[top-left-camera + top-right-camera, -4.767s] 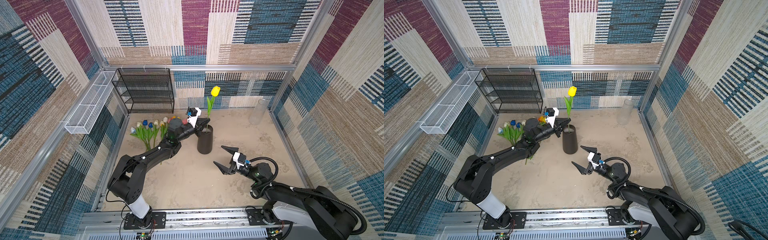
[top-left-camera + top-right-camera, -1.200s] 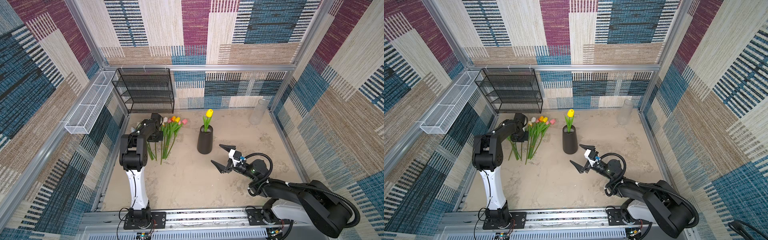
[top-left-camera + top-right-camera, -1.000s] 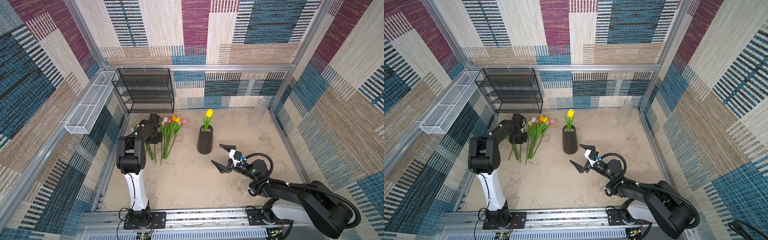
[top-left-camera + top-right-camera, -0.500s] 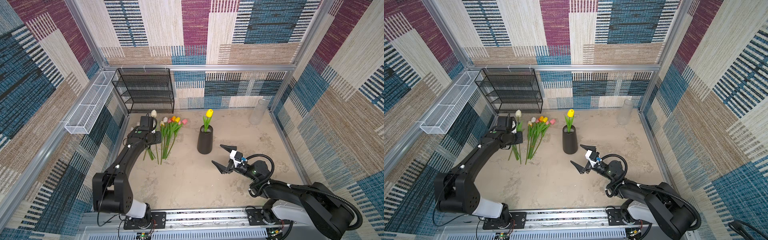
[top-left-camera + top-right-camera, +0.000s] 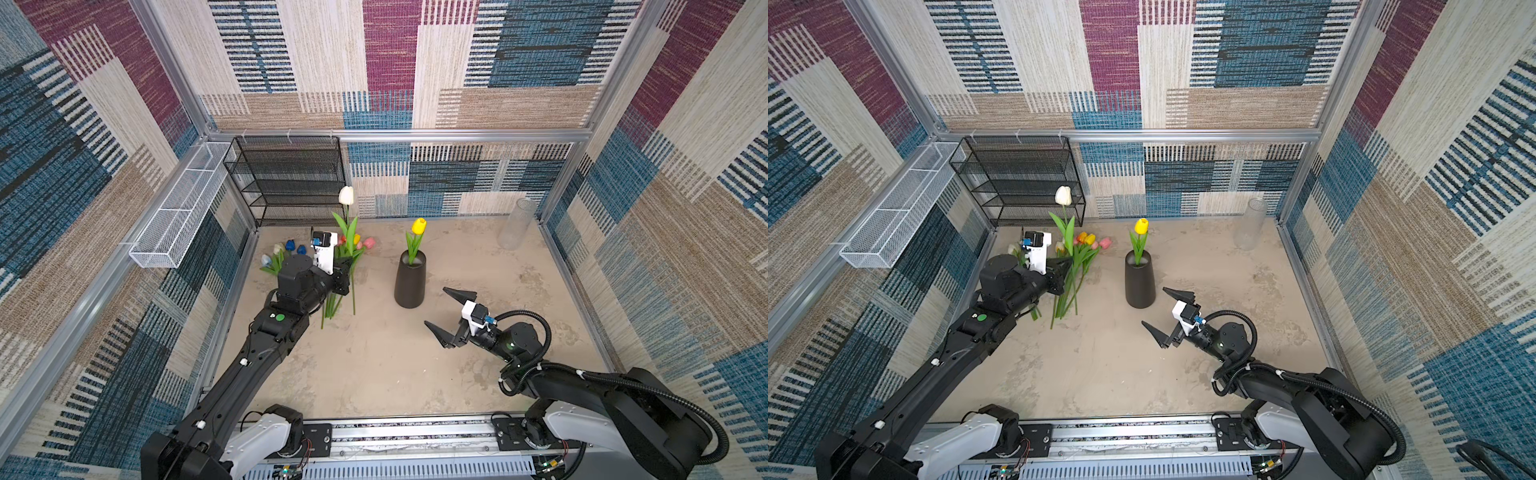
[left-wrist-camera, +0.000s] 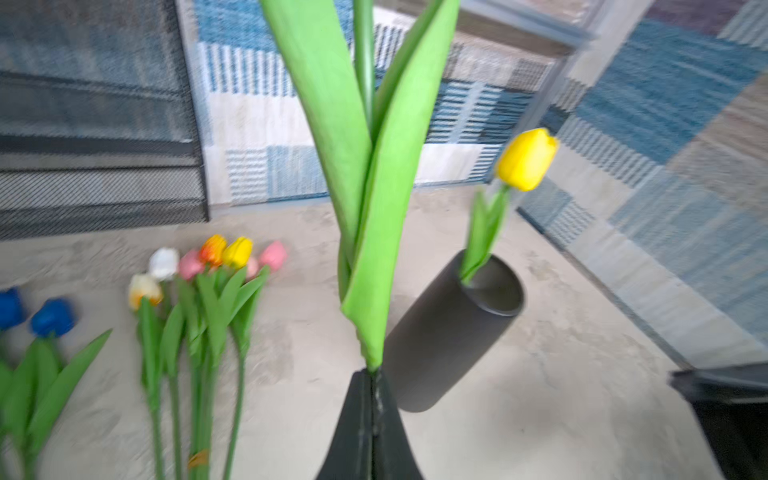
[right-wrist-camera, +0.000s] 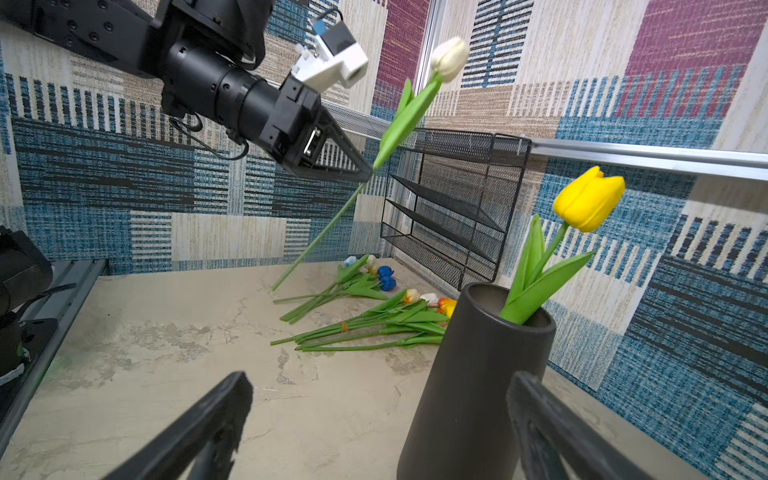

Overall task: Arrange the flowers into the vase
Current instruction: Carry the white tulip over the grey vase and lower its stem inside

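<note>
Pinching white tulip (image 7: 405,112) by stem, below leaves, w/ left gripper (image 7: 365,172), jaws clamped, clear above floor pile (image 7: 374,324). Swing over vase (image 7: 478,374), keep stem vertical, feed tip in beside yellow tulip (image 7: 588,199), then release. Leave right gripper (image 5: 435,306) gaping, empty, nr vase.

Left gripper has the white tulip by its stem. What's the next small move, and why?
Probably carry the white tulip toward the black vase, raising it so the stem's lower end clears the rim. The left gripper is shut on the stem; the vase holds only one yellow tulip.
</note>
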Action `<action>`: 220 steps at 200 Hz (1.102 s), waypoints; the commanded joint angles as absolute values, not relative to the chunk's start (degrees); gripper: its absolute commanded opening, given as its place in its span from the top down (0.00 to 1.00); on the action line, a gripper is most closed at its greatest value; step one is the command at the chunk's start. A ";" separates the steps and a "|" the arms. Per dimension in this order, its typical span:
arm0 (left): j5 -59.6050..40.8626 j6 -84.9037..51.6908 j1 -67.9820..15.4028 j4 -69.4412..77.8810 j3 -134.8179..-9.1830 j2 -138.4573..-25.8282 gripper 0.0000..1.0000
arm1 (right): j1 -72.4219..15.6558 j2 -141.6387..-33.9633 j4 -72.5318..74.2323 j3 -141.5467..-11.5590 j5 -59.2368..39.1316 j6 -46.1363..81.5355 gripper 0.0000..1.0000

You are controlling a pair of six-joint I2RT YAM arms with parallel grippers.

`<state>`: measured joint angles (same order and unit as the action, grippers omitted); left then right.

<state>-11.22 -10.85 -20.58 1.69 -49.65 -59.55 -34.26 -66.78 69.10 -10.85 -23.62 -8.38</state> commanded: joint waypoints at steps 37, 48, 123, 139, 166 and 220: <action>-20.75 -8.58 -25.27 26.33 -50.19 -62.40 1.00 | -34.36 -65.45 72.78 -9.50 -21.53 -7.03 0.00; -23.56 -8.62 -25.64 31.06 -51.01 -64.63 1.00 | -34.37 -64.98 72.73 -9.36 -21.17 -7.04 0.00; -28.72 -12.49 -27.75 50.62 -61.30 -82.09 1.00 | -34.41 -65.57 73.67 -8.85 -19.62 -7.36 0.00; -28.75 -12.14 -27.87 50.50 -63.11 -84.51 1.00 | -34.37 -65.33 73.49 -8.79 -19.34 -7.60 0.00; -28.56 -11.95 -28.04 51.83 -64.07 -87.94 1.00 | -34.34 -64.44 73.04 -8.75 -19.86 -7.64 0.00; -25.96 -10.63 -28.04 54.91 -59.95 -91.54 1.00 | -34.34 -64.50 73.17 -8.70 -20.48 -7.72 0.00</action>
<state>-27.38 -11.35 -28.03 50.11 -61.49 -90.61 -34.26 -64.77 71.24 -8.93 -20.36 -7.64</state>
